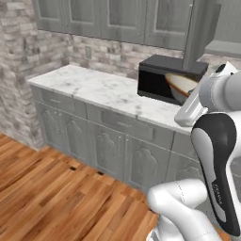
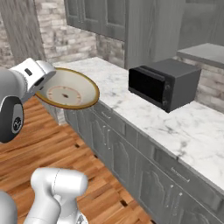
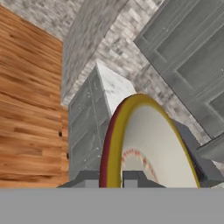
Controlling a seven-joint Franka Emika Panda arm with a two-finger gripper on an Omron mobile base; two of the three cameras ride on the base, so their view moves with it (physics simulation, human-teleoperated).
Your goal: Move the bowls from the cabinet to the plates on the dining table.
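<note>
Carrying step: the tool (image 3: 113,178), clamped on the rim of 1 bowl (image 2: 68,89), holds it above the floor beside the bench (image 2: 144,116).

No text, label, brand or number can be read anywhere; a small marking on the arm's dark cover (image 1: 217,190) is too blurred to make out.

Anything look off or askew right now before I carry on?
One thing: the bowl is carried tilted in the gripper, held by its rim, with its cream inside turned sideways over the wood floor. It looks intact and empty. On the marble counter, the black microwave sits level.
</note>
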